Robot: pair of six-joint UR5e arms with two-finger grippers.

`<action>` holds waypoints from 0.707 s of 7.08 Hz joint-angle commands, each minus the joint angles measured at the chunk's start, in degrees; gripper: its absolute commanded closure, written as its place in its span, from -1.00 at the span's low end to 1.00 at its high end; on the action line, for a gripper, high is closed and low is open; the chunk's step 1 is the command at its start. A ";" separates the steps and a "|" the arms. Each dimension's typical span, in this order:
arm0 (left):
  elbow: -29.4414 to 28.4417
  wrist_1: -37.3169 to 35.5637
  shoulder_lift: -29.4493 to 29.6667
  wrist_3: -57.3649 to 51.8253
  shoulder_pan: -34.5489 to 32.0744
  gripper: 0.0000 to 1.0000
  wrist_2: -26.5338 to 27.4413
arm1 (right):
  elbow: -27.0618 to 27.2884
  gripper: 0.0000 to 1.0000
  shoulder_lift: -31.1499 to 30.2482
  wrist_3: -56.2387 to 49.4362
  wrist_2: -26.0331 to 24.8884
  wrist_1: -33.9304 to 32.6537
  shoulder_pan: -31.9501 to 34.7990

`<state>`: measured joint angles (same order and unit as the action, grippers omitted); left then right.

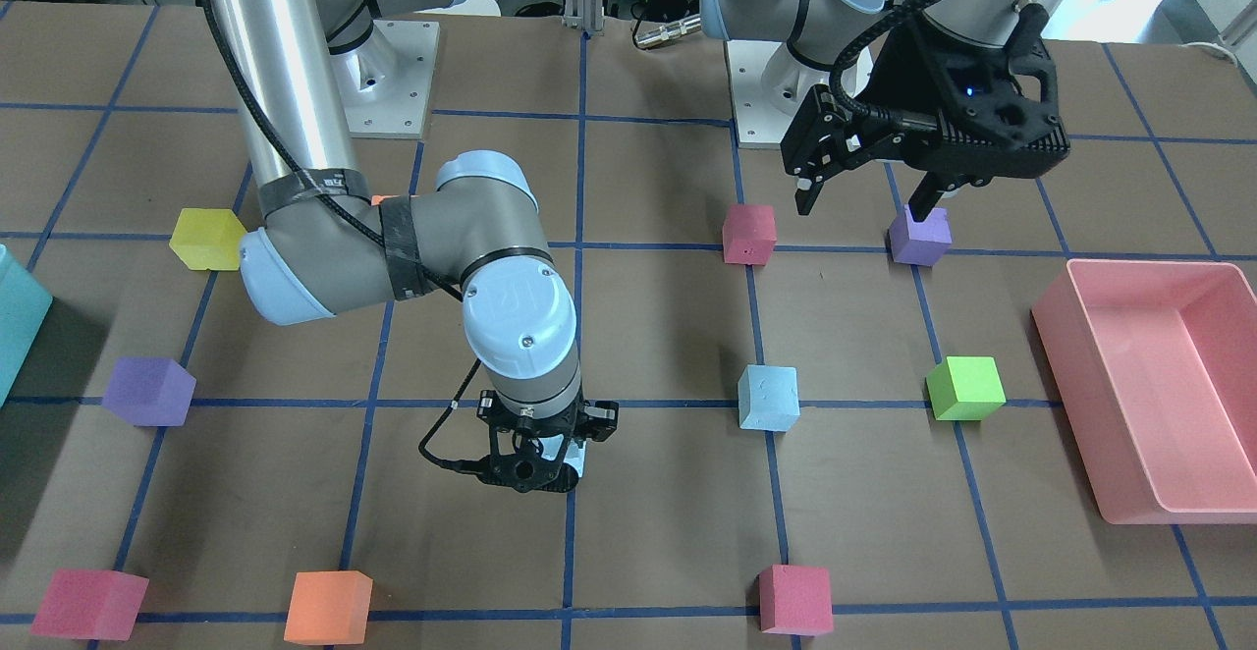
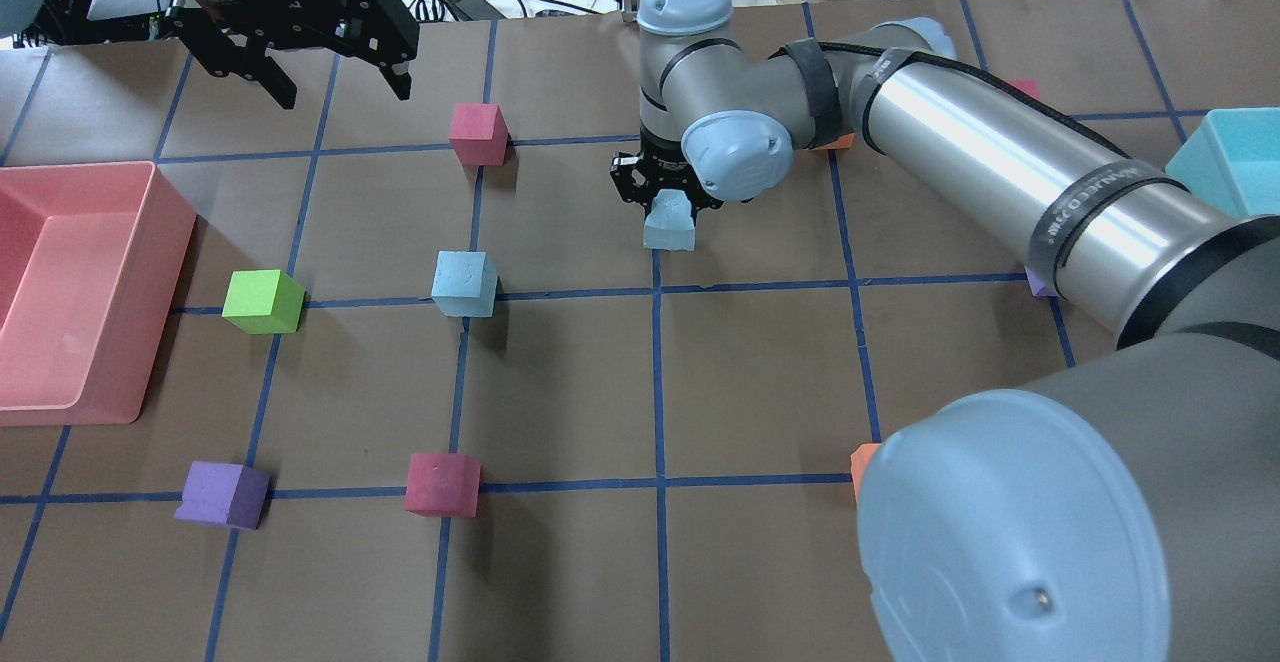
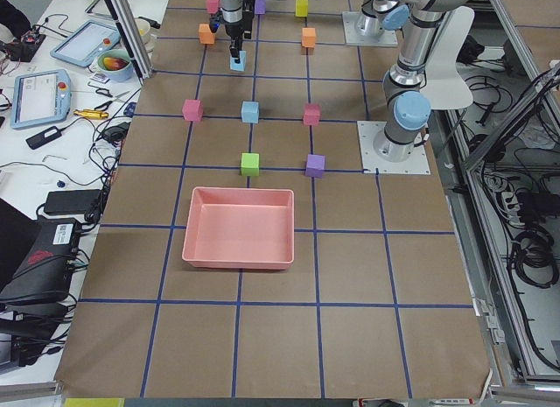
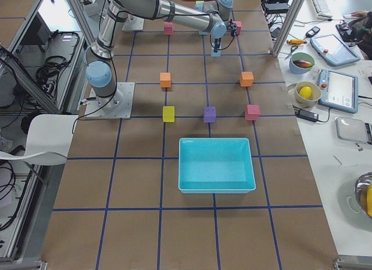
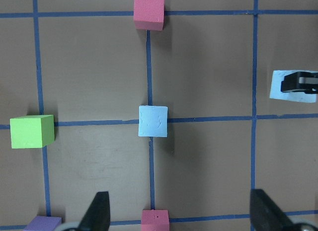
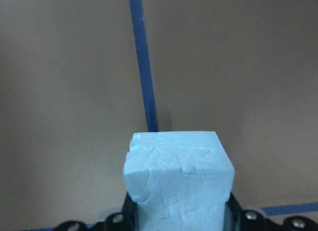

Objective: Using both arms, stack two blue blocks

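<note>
On the far left of the table [image 2: 760, 362] sits the pink bin [image 2: 170, 292]. Past the bin, up over the far side of the table, hangs the left claw [image 2: 342, 95]. Its two fingers [image 5: 98, 213] are spread wide apart. It holds nothing.

Next to the bin is the green cube [image 2: 262, 301], on a blue line. The purple cube [image 2: 222, 494] sits closer to the robot.

Then comes the loose blue block [image 2: 465, 283]. It sits flat on the table where two blue lines cross, near the green cube. Nothing touches it. The far pink cube [image 2: 478, 134] is behind it and the near pink cube [image 2: 442, 484] is in front of it.

In the middle, the right claw [image 2: 668, 207] points straight down, low over the table. It is closed tight on the held blue block [image 2: 668, 232], with one finger on each side. This block does not touch the table. It is well apart from the loose blue block, right beside a blue line.

At the far right edge is the teal bin [image 2: 1230, 142].
</note>
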<state>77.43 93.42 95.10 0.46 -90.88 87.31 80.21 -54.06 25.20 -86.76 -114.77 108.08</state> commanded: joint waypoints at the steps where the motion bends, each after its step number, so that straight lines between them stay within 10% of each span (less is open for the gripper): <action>1: 0.00 0.00 0.00 0.07 0.00 -1.00 -0.03 | -0.05 0.90 0.71 0.82 0.02 1.56 0.64; 2: 0.00 0.09 -0.09 0.33 -0.35 -1.00 0.06 | 0.04 0.77 0.80 0.82 0.02 1.57 0.64; 3: 0.09 0.35 0.00 0.33 -0.09 -1.00 0.06 | 0.04 0.09 0.89 0.73 0.10 1.57 0.64; 5: 1.83 -0.17 0.09 0.33 0.00 -1.00 -0.21 | 0.13 -0.23 1.76 0.82 0.10 1.65 0.64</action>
<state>78.02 93.51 95.18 0.78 -90.93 87.22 80.29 -52.85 25.99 -86.67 -113.20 108.72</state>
